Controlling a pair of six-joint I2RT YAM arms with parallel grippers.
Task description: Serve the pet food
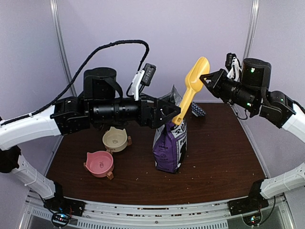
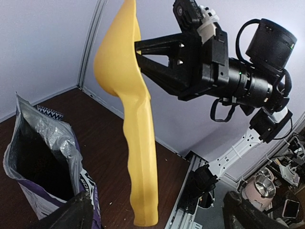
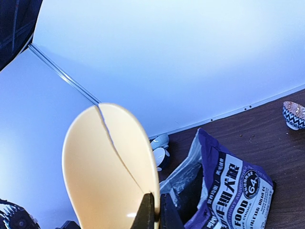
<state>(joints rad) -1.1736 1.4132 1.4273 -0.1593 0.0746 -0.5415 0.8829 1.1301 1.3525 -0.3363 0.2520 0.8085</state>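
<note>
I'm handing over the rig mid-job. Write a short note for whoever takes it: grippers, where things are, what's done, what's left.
Right gripper: fingers shut on the bowl rim of the yellow scoop, handle hanging down over the bag.
Left gripper: open, fingers either side of the handle's lower end, not gripping.
Purple bag: upright, top open, mid-table. Cream bowl and pink bowl sit to its left, both apparently empty.
Done: scoop is lifted. No pet food visible in scoop or bowls.
Left: probably regrip the scoop by its handle, scoop from the bag, fill a bowl.
</note>
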